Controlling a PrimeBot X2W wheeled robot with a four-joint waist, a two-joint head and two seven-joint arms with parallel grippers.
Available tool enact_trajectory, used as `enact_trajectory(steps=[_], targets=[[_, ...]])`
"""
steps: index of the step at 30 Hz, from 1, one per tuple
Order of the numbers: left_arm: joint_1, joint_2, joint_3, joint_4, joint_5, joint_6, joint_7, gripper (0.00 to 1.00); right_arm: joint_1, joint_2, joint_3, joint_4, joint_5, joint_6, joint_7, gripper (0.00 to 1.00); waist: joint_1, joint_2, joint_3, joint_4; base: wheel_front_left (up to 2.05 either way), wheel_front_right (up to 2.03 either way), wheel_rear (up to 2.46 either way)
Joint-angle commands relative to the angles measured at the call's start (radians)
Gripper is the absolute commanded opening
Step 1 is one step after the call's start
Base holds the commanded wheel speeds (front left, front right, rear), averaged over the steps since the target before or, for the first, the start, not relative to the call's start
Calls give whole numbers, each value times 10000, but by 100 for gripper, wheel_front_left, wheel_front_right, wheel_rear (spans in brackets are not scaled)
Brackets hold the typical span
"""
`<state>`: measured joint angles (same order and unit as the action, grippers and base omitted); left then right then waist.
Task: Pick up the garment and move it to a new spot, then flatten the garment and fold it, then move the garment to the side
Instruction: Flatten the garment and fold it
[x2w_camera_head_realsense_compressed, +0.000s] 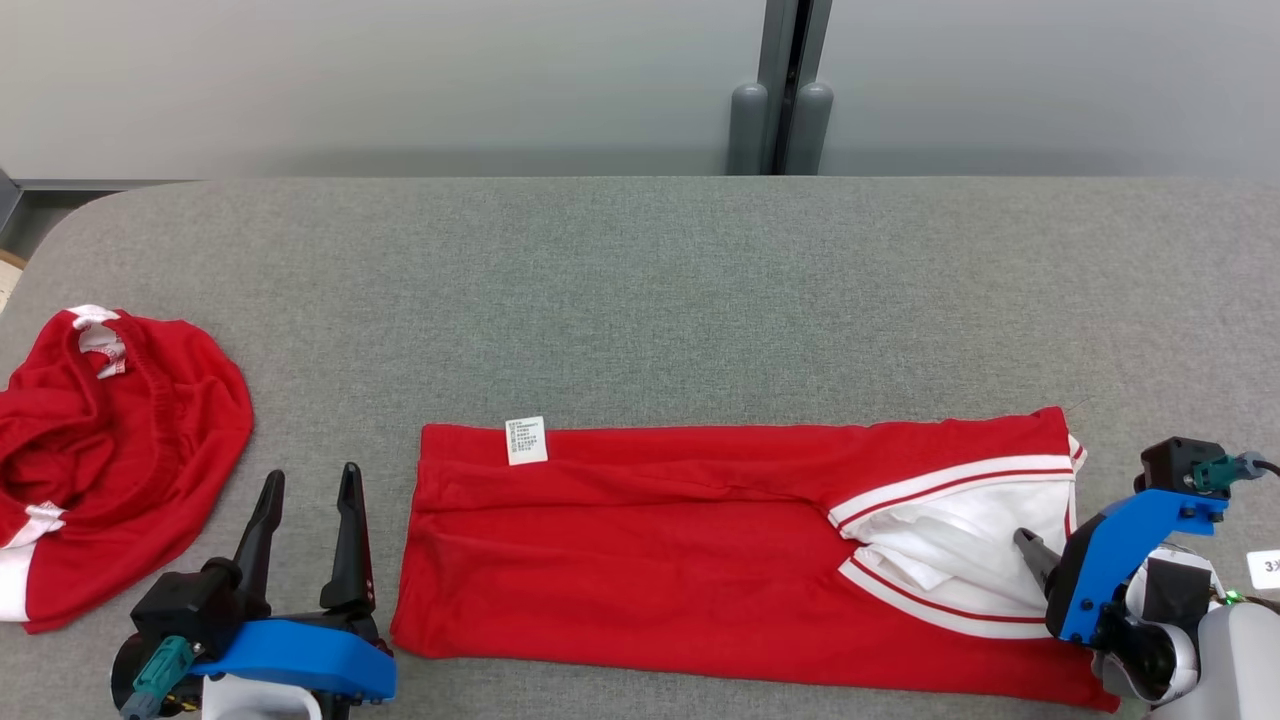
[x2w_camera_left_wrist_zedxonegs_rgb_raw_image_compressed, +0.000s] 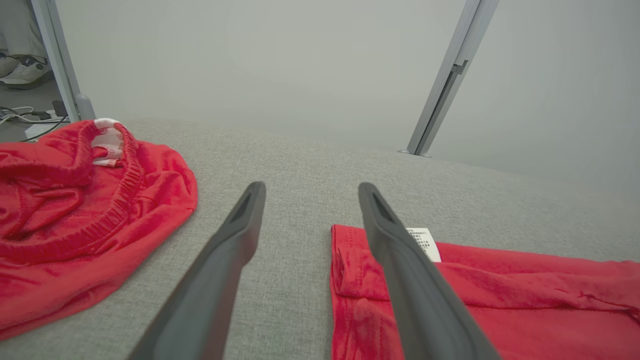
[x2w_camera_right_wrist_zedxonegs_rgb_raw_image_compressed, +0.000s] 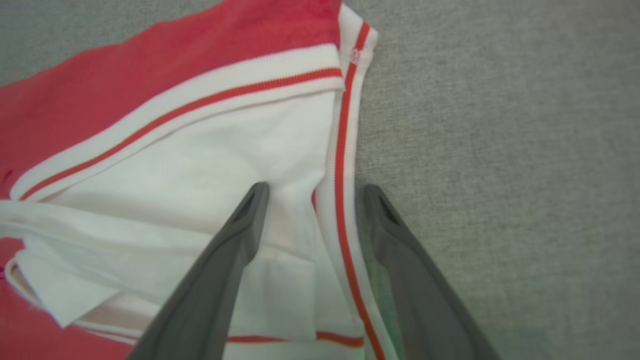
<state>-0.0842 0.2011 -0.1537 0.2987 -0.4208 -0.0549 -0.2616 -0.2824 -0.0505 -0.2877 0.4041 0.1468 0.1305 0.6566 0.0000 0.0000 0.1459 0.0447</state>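
**Head view.** The folded garment (x2w_camera_head_realsense_compressed: 700, 540), red with white striped trim, is laid flat along the near side of the grey table (x2w_camera_head_realsense_compressed: 640, 300). A white label (x2w_camera_head_realsense_compressed: 527, 441) is seen at its far left corner. The left gripper (x2w_camera_head_realsense_compressed: 312, 475) is held open just beside the garment's left end, apart from it. The right gripper (x2w_camera_head_realsense_compressed: 1030, 545) is placed at the garment's right end, with one fingertip over the white trim. A crumpled red garment (x2w_camera_head_realsense_compressed: 110, 450) lies at the table's left side.

**Left wrist view.** The left gripper (x2w_camera_left_wrist_zedxonegs_rgb_raw_image_compressed: 311, 187) is shown with its fingers spread wide and nothing between them. The folded garment (x2w_camera_left_wrist_zedxonegs_rgb_raw_image_compressed: 500, 300) lies below its right finger.

**Right wrist view.** The right gripper (x2w_camera_right_wrist_zedxonegs_rgb_raw_image_compressed: 315, 189) is shown open. The garment's striped edge (x2w_camera_right_wrist_zedxonegs_rgb_raw_image_compressed: 342, 165) is straddled by its fingers, with one finger over white fabric and the other over the table (x2w_camera_right_wrist_zedxonegs_rgb_raw_image_compressed: 500, 150).
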Motion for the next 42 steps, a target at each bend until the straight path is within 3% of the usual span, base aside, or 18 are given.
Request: enact_trajectory(steps=[1, 4, 5, 6, 7, 11, 17, 25, 31, 37, 42], targets=[[-150, -21, -19, 43, 35, -51, -41, 100, -88, 8, 52, 276, 19, 5, 102, 100, 0, 0, 19, 25, 0, 0, 0], [-200, -45, -29, 108, 21, -91, -41, 100, -126, 57, 299, 618, 260, 7, 187, 100, 0, 0, 37, 55, 0, 0, 0], [-202, -48, -32, 131, 16, -100, -41, 100, -101, 80, 416, 693, 390, 17, 238, 87, 0, 0, 32, 58, 0, 0, 0], [-197, -45, -35, 155, 18, -119, -41, 100, -71, 103, 551, 736, 476, 19, 267, 38, 0, 0, 20, 56, 0, 0, 0], [-185, -46, -32, 175, 18, -131, -41, 100, -44, 119, 693, 712, 535, 22, 252, 0, 0, 0, 5, 53, 0, 0, 0], [-95, -44, 10, 216, 5, -125, -41, 100, 55, 44, 806, 298, 912, 16, 73, 0, 0, 0, -57, 23, 0, 0, 0], [-20, -30, 73, 172, -16, -151, -42, 100, 257, -326, 191, -969, 590, 4, 127, 0, 0, 0, -106, -46, 0, 0, 0], [-13, -11, 144, 15, 58, -177, -42, 100, 717, -1455, -1039, -2903, 97, 4, 831, 0, 0, 0, -54, -175, 0, 0, 0], [-51, 53, 92, 39, 102, -232, -42, 100, 747, -1647, -1274, -3582, -149, 4, 1394, 0, 0, 0, -44, -256, 0, 0, 0], [-90, 4, 45, 105, 112, -214, -42, 100, 800, -1242, -423, -4155, -38, 5, 1799, 0, 0, 0, -122, -261, 0, 0, 0], [-48, 18, 7, 87, 139, -205, -42, 100, 788, -799, 1167, -4326, 239, 5, 2030, 0, 0, 0, -168, -213, 0, 0, 0]])
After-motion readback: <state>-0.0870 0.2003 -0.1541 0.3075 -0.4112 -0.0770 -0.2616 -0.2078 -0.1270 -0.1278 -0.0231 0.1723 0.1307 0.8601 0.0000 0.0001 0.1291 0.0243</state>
